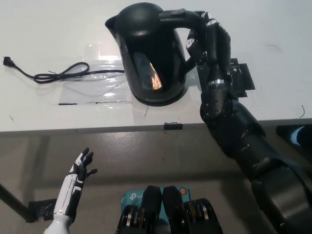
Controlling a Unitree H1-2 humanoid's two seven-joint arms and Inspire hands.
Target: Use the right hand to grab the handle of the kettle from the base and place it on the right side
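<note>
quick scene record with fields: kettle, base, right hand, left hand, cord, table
kettle: black electric kettle, upright, spout toward picture left, handle toward right
base: dark round base under the kettle; whether they touch cannot be told
right hand: black hand wrapped on the handle
left hand: white hand open, resting below the table edge at lower left
cord: black power cord, loose on the table, left of the kettle
table: white tabletop
</note>
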